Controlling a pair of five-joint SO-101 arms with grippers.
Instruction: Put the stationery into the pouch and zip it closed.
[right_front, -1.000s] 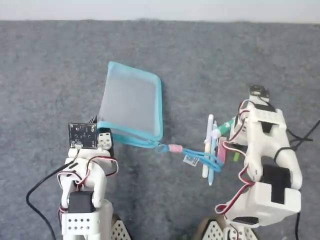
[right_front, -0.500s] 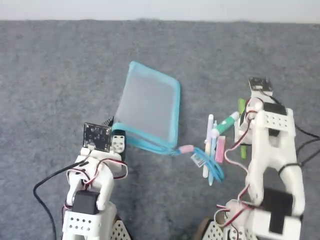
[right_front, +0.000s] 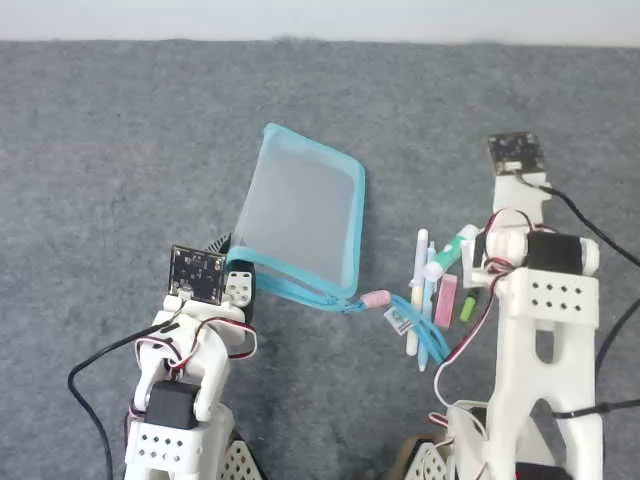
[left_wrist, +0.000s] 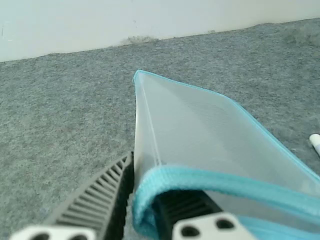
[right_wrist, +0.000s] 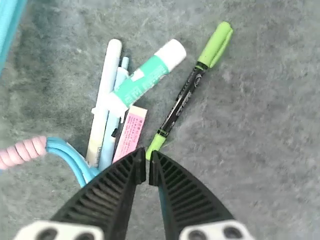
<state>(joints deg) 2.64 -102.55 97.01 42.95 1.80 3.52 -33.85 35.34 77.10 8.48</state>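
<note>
Clamping the translucent pouch (right_front: 300, 215) by its turquoise rim, the left gripper (left_wrist: 142, 200) holds it above the grey carpet (right_front: 120, 130). The right gripper (right_wrist: 148, 167), pressed together on nothing, hangs over the green marker (right_wrist: 192, 90), glue stick (right_wrist: 145, 80), white pen (right_wrist: 105, 95) and pink eraser (right_wrist: 130, 135), all outside the pouch.

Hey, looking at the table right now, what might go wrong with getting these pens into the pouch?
1. The right gripper is shut right at the green marker's end; lowered like that, it would likely push the marker away.
2. The white pen and the blue strap cross, so lifting one may drag the other.
3. The left gripper holds the pouch by its trim alone; it might slip.
</note>
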